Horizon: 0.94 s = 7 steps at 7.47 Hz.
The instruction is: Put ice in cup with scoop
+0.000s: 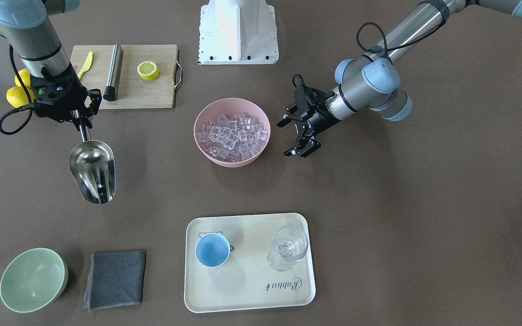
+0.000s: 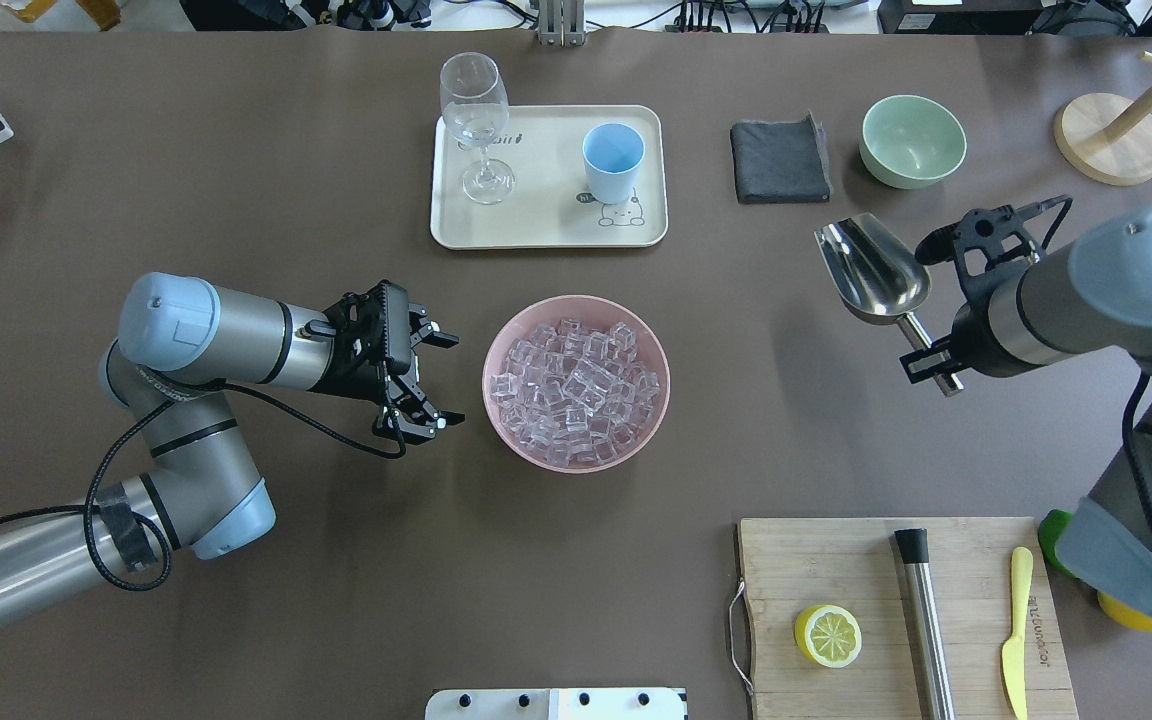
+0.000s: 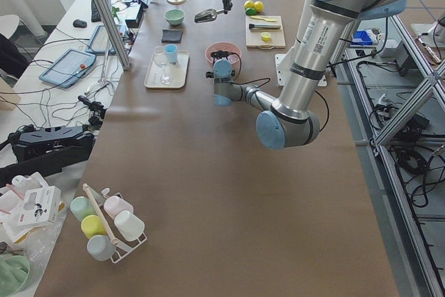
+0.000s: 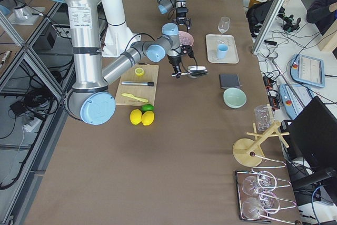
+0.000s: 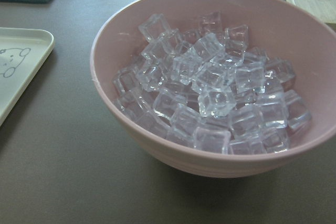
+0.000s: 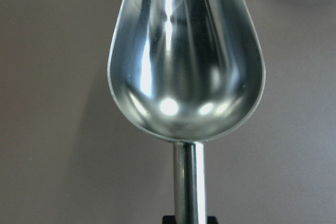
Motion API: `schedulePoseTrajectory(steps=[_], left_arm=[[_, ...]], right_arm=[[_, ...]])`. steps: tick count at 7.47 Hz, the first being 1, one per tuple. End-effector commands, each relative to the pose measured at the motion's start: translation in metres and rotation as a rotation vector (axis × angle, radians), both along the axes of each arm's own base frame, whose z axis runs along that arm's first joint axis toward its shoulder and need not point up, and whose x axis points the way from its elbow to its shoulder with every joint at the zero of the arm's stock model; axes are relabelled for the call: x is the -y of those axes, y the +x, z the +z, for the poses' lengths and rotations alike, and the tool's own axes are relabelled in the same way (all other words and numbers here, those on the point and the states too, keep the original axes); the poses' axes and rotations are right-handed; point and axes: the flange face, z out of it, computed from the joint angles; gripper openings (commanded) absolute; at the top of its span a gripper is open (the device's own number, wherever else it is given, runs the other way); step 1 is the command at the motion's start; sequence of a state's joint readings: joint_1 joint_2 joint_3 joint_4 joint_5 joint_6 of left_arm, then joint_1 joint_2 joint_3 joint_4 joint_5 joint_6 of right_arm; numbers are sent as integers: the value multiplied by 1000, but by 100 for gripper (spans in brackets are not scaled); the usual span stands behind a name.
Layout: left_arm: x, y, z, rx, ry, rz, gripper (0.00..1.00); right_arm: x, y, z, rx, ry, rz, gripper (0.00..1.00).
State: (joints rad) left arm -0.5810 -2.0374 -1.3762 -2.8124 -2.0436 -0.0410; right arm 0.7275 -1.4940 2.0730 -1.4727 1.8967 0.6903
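Right fingers (image 2: 921, 362) pinch scoop (image 2: 871, 270) by thin handle; trough empty, right of ice (image 2: 576, 385) in pink bowl (image 2: 488, 385). Left fingers (image 2: 426, 335) spread, empty. Cup (image 2: 613, 160) far, on tray (image 2: 536, 215). I judge steel stiff, slick.

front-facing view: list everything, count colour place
round pink bowl: one, pink, table centre
glassy ice cubes: many, clear, in pink bowl
rectangular tray: one, cream, operators' side
small cup: one, light blue, on tray
stemmed glass: one, clear, on tray
steel scoop: one, shiny, empty, held above table
folded cloth: one, grey, beside tray
pale-green bowl: one, green, beside cloth
wooden board: one, tan, bearing lemon half, steel cylinder, yellow knife
whole lemons: two, yellow, beside board
left gripper: one, black, open beside pink bowl
right gripper: one, black, shut on scoop
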Motion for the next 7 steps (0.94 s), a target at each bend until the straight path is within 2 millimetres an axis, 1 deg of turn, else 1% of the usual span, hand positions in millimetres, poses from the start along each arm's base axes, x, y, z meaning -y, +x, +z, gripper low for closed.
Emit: schedulePoseTrajectory(steps=[1, 2, 3, 4, 5, 6, 7], left_arm=[[-1, -1, 2, -17, -17, 1, 98], [-3, 3, 4, -19, -16, 7, 98], [-2, 5, 3, -27, -10, 7, 98], [-3, 5, 2, -34, -3, 9, 98], [-2, 7, 0, -42, 4, 6, 98], [-1, 14, -2, -49, 9, 6, 98], [-1, 15, -1, -49, 9, 6, 98]], right_arm=[[76, 58, 35, 25, -28, -69, 0], [81, 58, 39, 20, -21, -82, 0], [82, 63, 36, 25, 1, -92, 0], [83, 69, 31, 16, 68, -148, 0], [85, 70, 18, 1, 140, -235, 0], [91, 66, 2, -33, 234, -366, 0], [89, 63, -21, -11, 315, -482, 0]])
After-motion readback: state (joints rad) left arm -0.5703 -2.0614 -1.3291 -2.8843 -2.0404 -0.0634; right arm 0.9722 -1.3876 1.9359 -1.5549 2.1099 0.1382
